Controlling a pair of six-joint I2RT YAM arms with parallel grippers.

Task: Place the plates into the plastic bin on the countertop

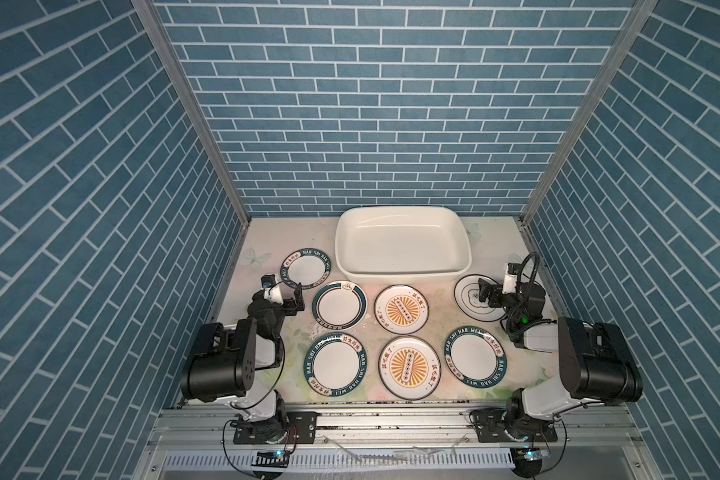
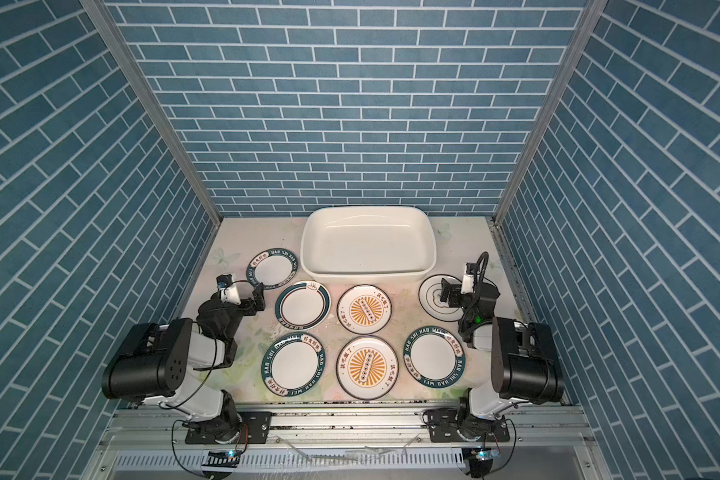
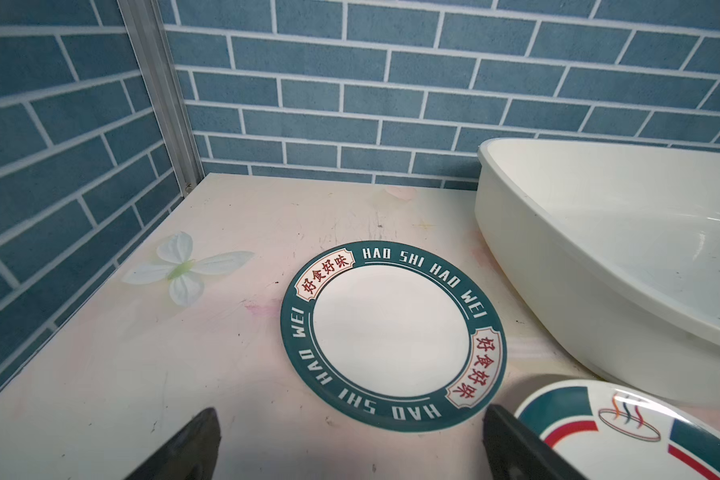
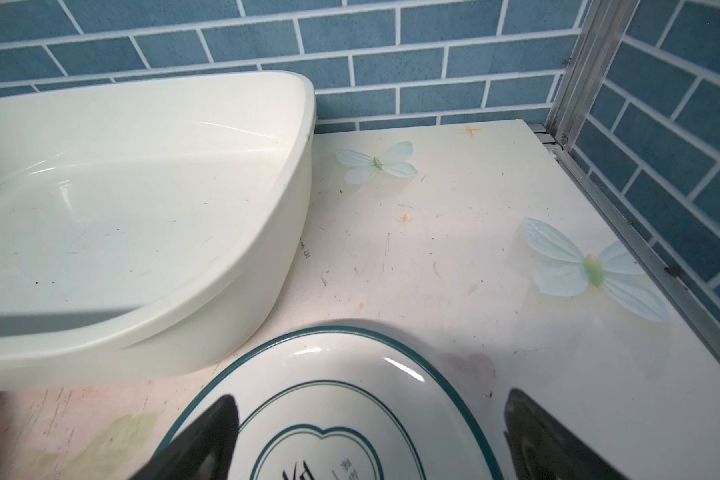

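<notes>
Farthest from the plastic bin (image 1: 404,277), a ribbed aluminium rail (image 1: 391,419) edges the countertop (image 1: 283,237) and carries both arm bases. The row farthest in front of the bin holds three flat, glossy white discs: a left lettered plate (image 1: 335,365) with a broad teal band, a front sunburst plate (image 1: 409,368) with orange rays, and a right lettered plate (image 1: 475,356). Closer to the bin's front wall lie a steam-mark plate (image 1: 339,307) with a teal rim, a second sunburst plate (image 1: 401,308) and a ringed plate (image 1: 466,297) with thin dark circles. A back lettered plate (image 3: 391,336) sits just beside the bin's left front corner. All seven lie flat on the pale, scratched, butterfly-printed countertop, outside the bin. The left gripper (image 3: 350,449) has its black fingers spread apart, gripping nothing. It sits at the rim of the back lettered plate that faces away from the bin, with the steam-mark plate just beside one finger. The right gripper (image 4: 371,449) is spread wide astride the ringed plate's edge, one finger over the plate and one outside the rim; whether either touches cannot be told. In both top views its arm hides the plate's part farthest to the bin's right. The bin is a smooth, shiny, rounded-rectangular tub with a rolled rim and faint scuffs inside. Behind it rises a matte blue brick-pattern wall (image 1: 391,124).
</notes>
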